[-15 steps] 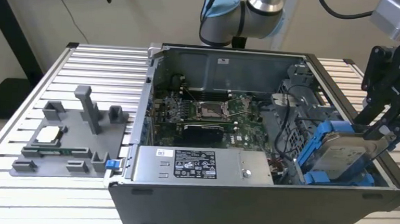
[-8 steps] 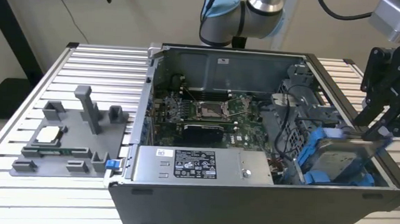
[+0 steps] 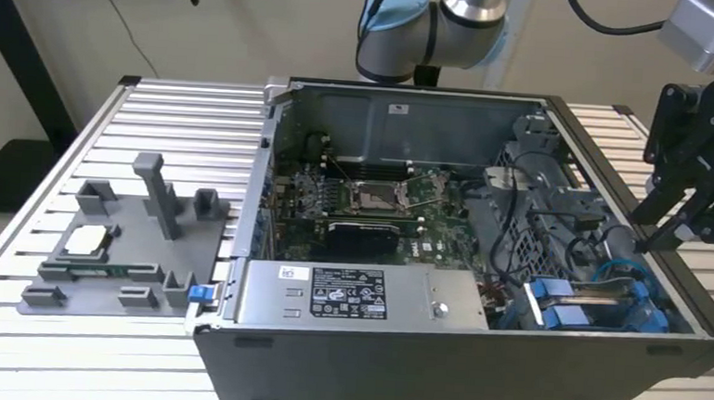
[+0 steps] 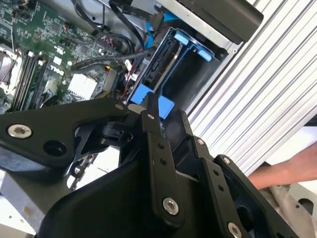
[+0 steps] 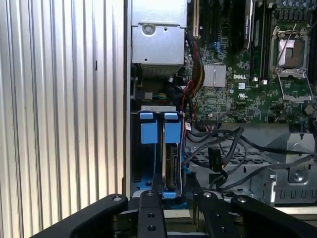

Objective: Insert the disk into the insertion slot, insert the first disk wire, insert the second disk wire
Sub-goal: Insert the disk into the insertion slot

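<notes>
Slatted metal worktop (image 3: 152,104) carries an open computer case (image 3: 446,373). Your gripper (image 5: 173,192) hovers at one end of the disk (image 5: 171,163), which stands edge-up in the insertion slot (image 5: 157,108); I cannot tell whether it grips. Staying square to the rails looks wise. The case wall (image 5: 127,148) lies close on one side, and loose cables (image 5: 223,144) crowd the other.

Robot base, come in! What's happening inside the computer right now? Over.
Claw down at one end of the disk. Disk standing in the insertion slot. Black cables bunched right beside the slot.
</notes>
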